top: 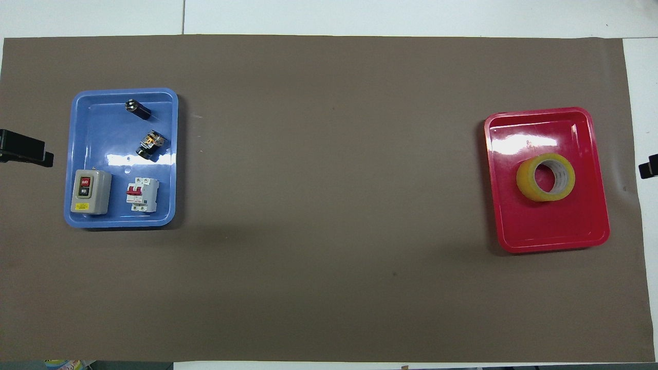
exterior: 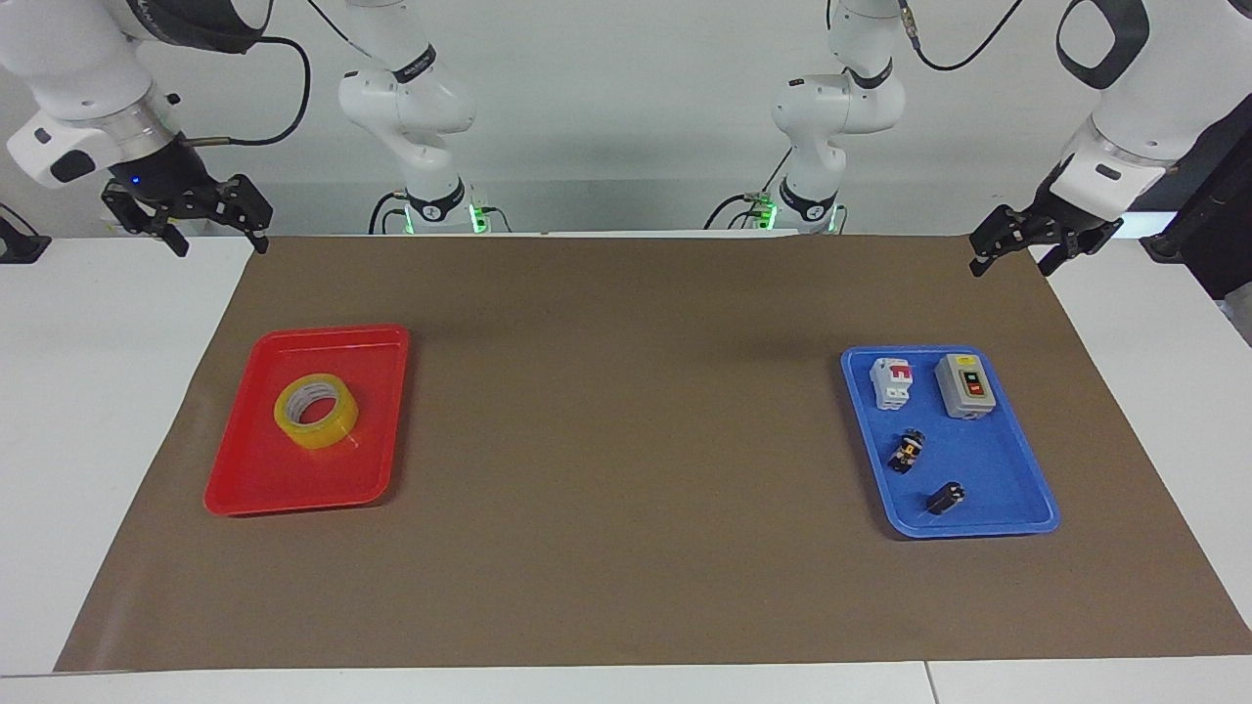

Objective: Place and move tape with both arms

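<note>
The tape is a yellow roll lying flat in a red tray toward the right arm's end of the table. It also shows in the overhead view, in the red tray. My right gripper hangs open and empty high by the middle of the mat's edge at the right arm's end, well apart from the tray; only its tip shows in the overhead view. My left gripper hangs open and empty high by the middle of the mat's edge at the left arm's end; it also shows in the overhead view.
A blue tray toward the left arm's end holds a grey switch box, a white and red breaker and two small black parts. A brown mat covers the table between the trays.
</note>
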